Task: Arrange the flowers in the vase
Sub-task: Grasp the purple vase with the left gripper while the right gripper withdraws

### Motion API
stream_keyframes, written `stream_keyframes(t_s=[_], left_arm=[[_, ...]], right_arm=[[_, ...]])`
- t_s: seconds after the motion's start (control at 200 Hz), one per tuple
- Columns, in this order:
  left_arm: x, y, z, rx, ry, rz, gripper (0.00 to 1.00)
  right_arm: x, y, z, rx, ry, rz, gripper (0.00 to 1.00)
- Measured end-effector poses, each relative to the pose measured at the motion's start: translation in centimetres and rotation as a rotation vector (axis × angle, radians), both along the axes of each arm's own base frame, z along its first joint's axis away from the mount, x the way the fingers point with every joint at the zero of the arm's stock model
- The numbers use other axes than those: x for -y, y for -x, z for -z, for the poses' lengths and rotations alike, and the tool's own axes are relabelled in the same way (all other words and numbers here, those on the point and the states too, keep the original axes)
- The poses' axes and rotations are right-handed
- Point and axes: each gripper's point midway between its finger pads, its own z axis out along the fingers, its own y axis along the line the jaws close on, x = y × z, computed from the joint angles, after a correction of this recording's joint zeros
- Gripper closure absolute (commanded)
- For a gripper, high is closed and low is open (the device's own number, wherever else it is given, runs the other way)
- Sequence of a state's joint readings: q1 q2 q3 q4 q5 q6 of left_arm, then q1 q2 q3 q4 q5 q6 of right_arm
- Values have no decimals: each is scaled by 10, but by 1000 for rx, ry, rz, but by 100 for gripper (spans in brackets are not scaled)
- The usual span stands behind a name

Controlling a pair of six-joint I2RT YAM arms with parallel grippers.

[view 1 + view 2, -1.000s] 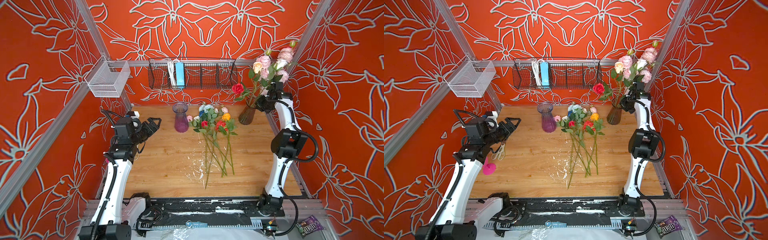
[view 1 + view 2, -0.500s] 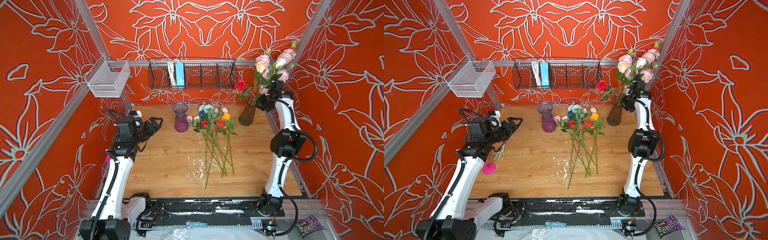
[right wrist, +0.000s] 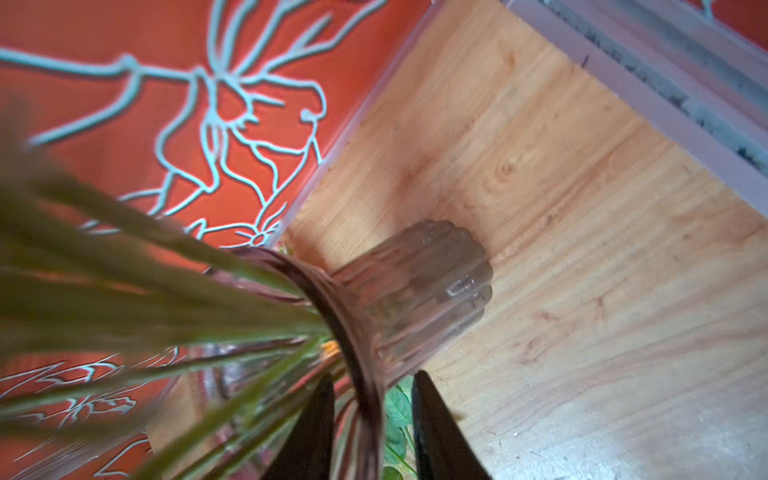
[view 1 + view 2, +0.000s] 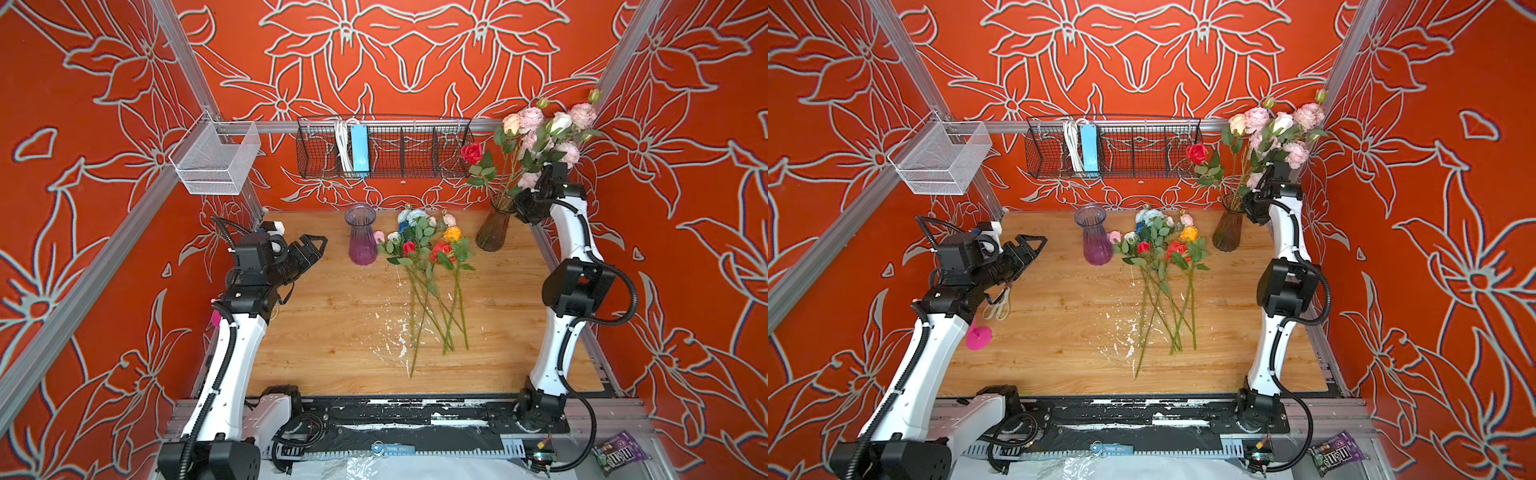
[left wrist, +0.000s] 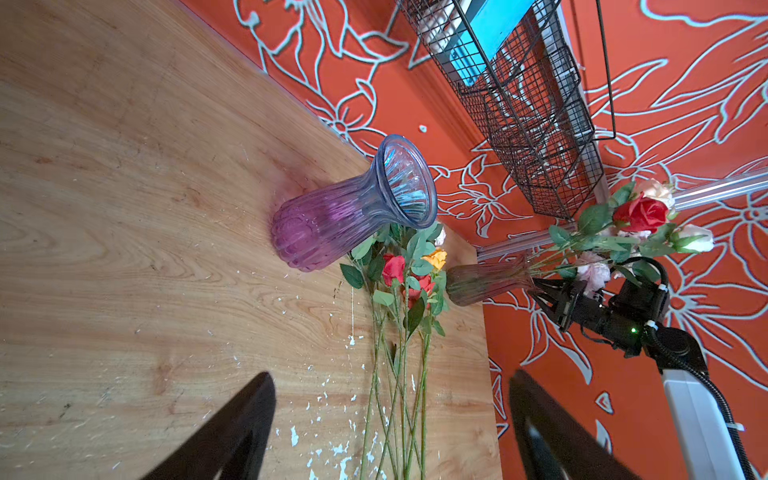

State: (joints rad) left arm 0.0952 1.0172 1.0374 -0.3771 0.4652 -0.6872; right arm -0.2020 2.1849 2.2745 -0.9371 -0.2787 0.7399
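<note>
My right claw (image 3: 372, 374) sits part-open astride the rim of the brown vase (image 3: 424, 286) — gripping nothing — and my left claw (image 5: 390, 373) gapes empty.

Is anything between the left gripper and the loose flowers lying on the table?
Yes: the purple vase stands between the left gripper and the loose flowers' blooms. Their stems, nearer the front, lie with nothing visible in the way.

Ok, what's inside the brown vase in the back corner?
Green stems of pink and cream flowers and one red rose stand in the brown vase. Their lower ends are blurred behind the dark glass.
</note>
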Motion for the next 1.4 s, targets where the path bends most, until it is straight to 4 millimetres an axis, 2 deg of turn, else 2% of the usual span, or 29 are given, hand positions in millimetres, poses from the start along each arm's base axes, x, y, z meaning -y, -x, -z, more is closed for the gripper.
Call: stream_keyframes(t_s=[0.14,0.32,0.435,0.51,0.615,0.731,0.826,0.941,1.001,1.111,1.231,1.401], left_arm=[[8,-6,-12,7,-22,29,14],[31,-25,-31,13,-96,100,14],[35,-40,-27,-14,-137,106,14],[34,-53,-19,-48,-164,99,14],[33,-78,-6,-97,-200,97,15],[35,-108,11,-150,-230,116,23],[37,-133,26,-197,-255,134,29],[36,-160,46,-252,-288,139,32],[37,-168,55,-279,-298,143,36],[37,-179,70,-323,-327,149,39],[42,-191,78,-342,-351,160,45],[48,-202,89,-366,-364,178,56]], right_arm=[[-4,12,-11,26,0,-7,59],[-13,41,-51,137,13,-22,51],[-16,61,-81,228,38,-18,50],[-18,75,-89,266,49,-17,50],[-25,103,-80,278,59,-19,50],[-39,138,-68,282,84,-35,50],[-65,164,-71,317,121,-91,50],[-102,190,-82,384,162,-193,51],[-114,202,-85,411,173,-232,51],[-124,222,-80,428,192,-273,51],[-132,239,-64,415,205,-323,52],[-133,255,-35,366,215,-355,52]])
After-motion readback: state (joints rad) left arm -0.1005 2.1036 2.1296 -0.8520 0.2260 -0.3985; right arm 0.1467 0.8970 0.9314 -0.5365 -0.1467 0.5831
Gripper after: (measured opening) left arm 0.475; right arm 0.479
